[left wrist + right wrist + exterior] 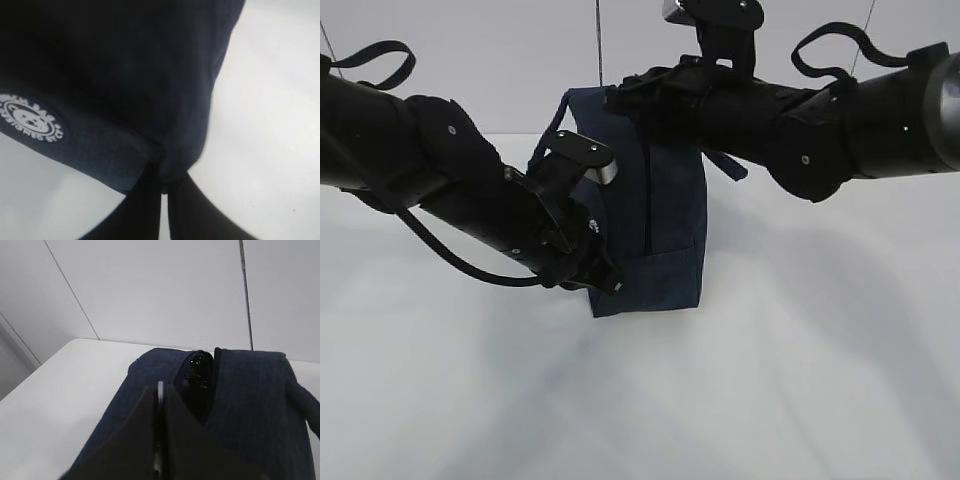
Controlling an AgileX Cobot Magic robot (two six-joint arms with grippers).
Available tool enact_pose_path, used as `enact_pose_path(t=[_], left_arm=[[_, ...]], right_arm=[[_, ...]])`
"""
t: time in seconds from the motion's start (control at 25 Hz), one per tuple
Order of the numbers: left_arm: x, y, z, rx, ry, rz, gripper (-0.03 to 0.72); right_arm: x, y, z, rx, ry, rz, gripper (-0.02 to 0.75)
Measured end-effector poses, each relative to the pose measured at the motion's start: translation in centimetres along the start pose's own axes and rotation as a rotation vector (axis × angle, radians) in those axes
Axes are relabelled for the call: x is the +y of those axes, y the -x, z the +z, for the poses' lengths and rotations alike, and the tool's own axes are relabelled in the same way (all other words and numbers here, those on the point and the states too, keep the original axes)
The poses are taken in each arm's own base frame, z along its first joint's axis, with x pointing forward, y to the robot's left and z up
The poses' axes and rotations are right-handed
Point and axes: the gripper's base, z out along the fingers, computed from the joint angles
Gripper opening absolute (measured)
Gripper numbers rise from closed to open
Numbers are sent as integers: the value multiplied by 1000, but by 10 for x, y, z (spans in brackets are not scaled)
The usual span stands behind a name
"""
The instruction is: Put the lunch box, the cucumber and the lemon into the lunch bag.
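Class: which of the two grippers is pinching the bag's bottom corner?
The left gripper, low on the lunch bag; the right gripper is at its top.

— Any writing you can make out from here?
— Only a round white badge [32, 121] on the lunch bag [125, 75], with a little bear face in the middle.
— And the letters round it?
— Blurred and partly cut off; I can't read them.
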Motion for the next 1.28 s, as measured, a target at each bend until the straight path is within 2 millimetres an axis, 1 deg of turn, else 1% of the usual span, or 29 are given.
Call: enact_pose_path(t=[0.24,0.36,0.68,0.8,0.88,1.08,1.28], left_arm=[[0,0,0,0,0,0,-10],[0,0,0,2,2,6,-10],[0,-1,0,9,0,15,-10],[0,-1,0,16,-1,25,-10],[0,-3,0,28,-3,42,-10],[0,-4,0,47,-4,72,-10],[0,-5,0,57,-4,89,-10]], right_arm=[[1,8,4,3,-6,-1,0],[3,17,8,-2,-10,-1,0],[4,27,27,15,-27,-2,0],[0,30,34,37,-46,-7,0],[-6,31,38,57,-66,-8,0],[-21,37,38,72,-107,-3,0],[-21,38,38,73,-110,-2,0]])
